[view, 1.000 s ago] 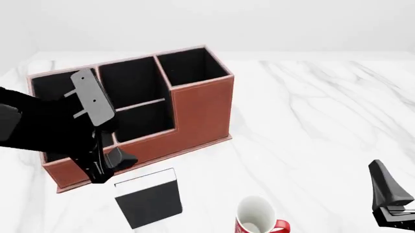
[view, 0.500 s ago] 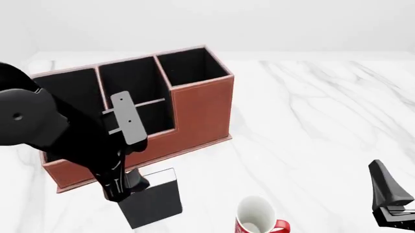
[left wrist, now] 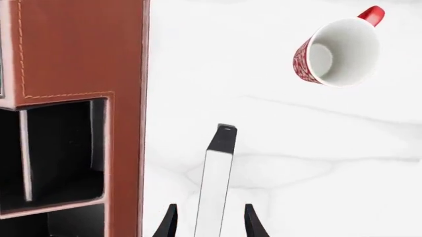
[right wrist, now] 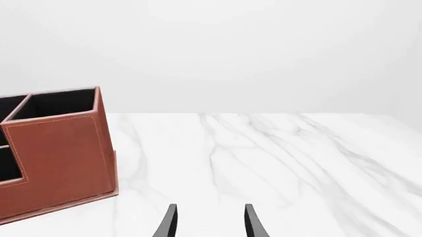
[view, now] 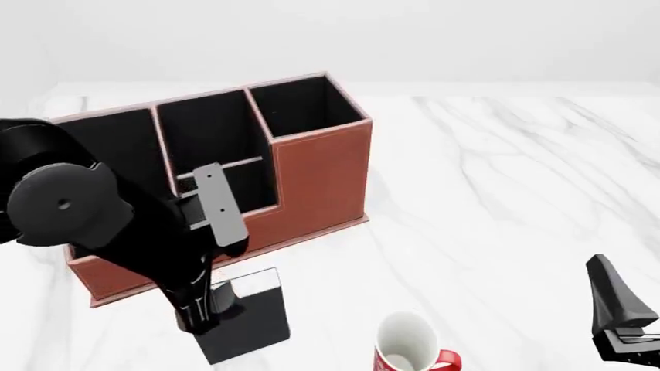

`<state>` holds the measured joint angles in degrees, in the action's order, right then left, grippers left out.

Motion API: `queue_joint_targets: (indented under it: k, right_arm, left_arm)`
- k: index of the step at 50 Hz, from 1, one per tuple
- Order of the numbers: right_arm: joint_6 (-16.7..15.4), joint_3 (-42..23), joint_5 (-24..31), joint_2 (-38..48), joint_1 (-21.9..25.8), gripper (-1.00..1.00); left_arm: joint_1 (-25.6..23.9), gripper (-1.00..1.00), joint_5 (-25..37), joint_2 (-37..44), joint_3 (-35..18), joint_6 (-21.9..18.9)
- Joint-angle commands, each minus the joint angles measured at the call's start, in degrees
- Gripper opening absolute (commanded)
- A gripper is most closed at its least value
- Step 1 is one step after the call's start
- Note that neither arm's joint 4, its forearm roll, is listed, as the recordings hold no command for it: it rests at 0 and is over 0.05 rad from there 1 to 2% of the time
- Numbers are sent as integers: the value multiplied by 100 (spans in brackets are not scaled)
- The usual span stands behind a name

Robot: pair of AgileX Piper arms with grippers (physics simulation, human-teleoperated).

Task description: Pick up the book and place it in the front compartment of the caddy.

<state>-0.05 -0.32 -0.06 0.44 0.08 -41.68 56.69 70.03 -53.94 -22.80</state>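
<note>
Book (view: 247, 325), thin, black and rectangular with a white strip of page edges, stands upright on the white marble worktop (view: 495, 193) close to the near edge, just in front of the caddy. The left gripper (view: 201, 313) hangs directly over the book's left edge, its jaws spread to either side of that edge in the left wrist view, not yet pinching it. A white-and-red mug (view: 407, 348) stands just to the book's right. At the near right, the right gripper (right wrist: 207, 222) idles with its jaws spread and holding nothing.

Judging by its look, the book is light and stiff with a smooth cover, so a grip across the thin edge, cover to cover, should hold best.

Farther back stands the reddish-brown leather-look caddy (view: 320, 170) with black lining. Its front compartment (view: 232, 189), the small low-walled pocket, lies just beyond the left arm.
</note>
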Motion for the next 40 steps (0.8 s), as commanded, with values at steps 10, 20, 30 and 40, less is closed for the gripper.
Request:
queue_joint_targets:
  k: [10,20,30,40]
  right_arm:
    - [0,5,-3,-2,0,100]
    - [1,5,-3,-1,-2,100]
    - [3,6,-3,-2,-1,100]
    - [0,5,-3,-1,-1,100]
  left_arm:
    - [-13,100,-378,250,293,-5]
    - [-176,100,-578,312,412,151]
    - [-73,100,-831,488,583,63]
    - [-137,100,-982,534,715,153]
